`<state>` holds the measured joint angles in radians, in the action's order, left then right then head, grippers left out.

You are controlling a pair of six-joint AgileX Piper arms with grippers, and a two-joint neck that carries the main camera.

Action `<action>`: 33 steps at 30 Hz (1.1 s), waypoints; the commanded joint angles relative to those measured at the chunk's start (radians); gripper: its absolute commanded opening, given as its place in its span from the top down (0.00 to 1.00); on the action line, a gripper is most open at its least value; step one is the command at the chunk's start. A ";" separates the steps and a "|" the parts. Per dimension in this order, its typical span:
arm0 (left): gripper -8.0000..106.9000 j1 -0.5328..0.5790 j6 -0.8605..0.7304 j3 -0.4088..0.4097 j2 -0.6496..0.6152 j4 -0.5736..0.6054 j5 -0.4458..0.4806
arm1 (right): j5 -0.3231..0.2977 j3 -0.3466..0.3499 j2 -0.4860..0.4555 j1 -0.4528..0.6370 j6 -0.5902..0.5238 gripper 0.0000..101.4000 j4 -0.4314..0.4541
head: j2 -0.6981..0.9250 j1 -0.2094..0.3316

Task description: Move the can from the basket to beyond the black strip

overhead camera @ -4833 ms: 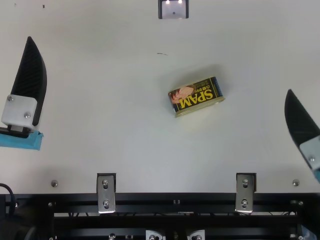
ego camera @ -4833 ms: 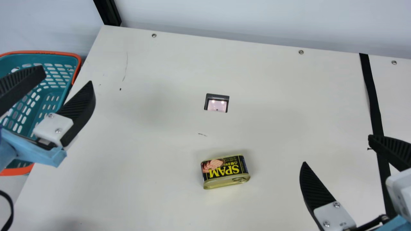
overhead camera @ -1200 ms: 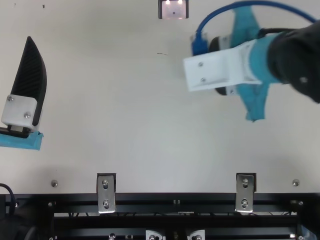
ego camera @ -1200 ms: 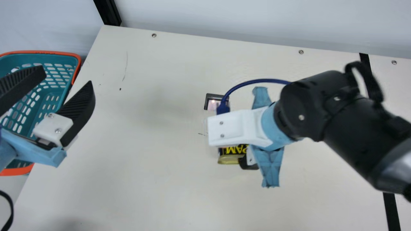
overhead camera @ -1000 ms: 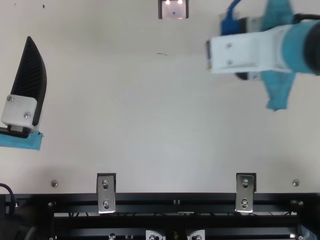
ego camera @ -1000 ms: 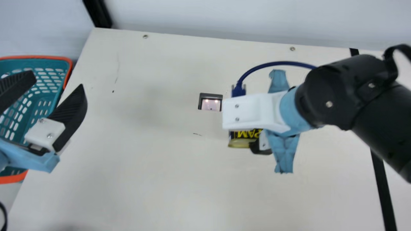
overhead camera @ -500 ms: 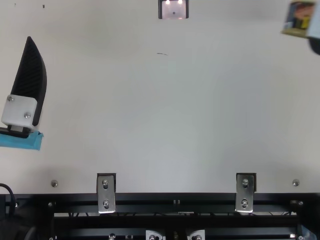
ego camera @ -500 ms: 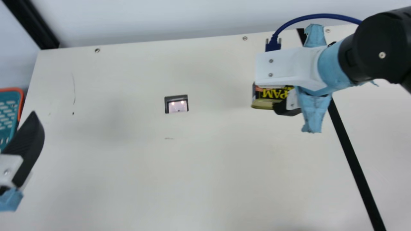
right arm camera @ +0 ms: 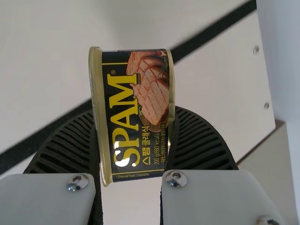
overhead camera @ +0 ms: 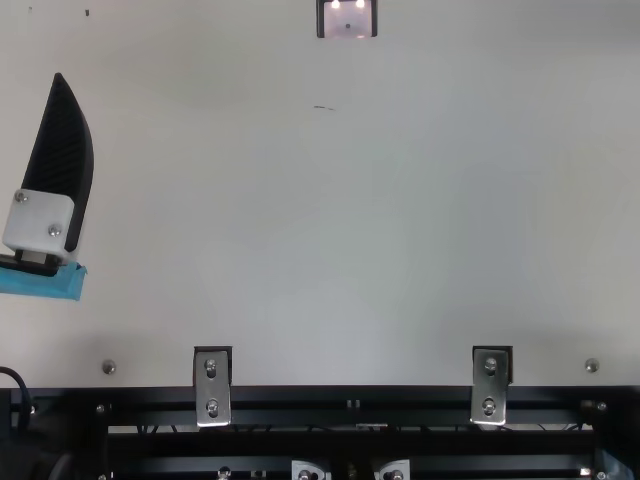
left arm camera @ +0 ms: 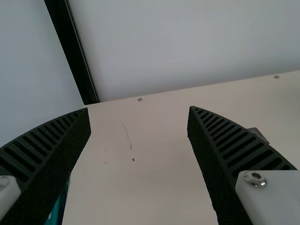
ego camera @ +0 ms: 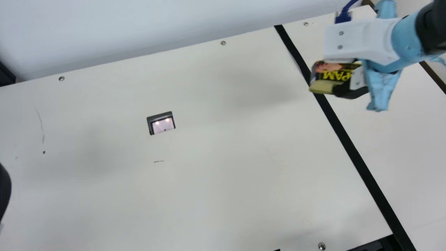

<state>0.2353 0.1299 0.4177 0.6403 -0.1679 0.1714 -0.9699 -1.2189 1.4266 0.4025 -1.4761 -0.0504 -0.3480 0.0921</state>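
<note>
Indeed, the right gripper (ego camera: pixel 348 90) had the luncheon-meat can (ego camera: pixel 332 76) pinched between its jaws, with part of it jutting past their tips. In the right wrist view, the black strip (right arm camera: pixel 213 29) crossed the cream table (right arm camera: pixel 206 75) behind the can and one jaw. The left gripper (overhead camera: pixel 60 160) had its jaws spread wide, with tabletop visible between them.

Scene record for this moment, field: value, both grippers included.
item: black-and-gold rectangular metal can
holder: right gripper, clamped on the can's sides
left gripper: open, empty
marker: long black strip across the cream table
can vs strip: overlaps it in main view, apparently airborne
status: not yet set down
</note>
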 commanded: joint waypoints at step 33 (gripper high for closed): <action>0.15 0.000 0.000 0.000 0.000 0.000 0.000 | 0.200 0.073 0.214 0.277 -0.065 0.64 0.021 | 0.060 -0.016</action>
<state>0.2353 0.1299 0.4177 0.6403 -0.1679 0.1714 -0.7744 -1.1465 1.6403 0.6799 -1.5445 -0.0317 -0.2969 0.0717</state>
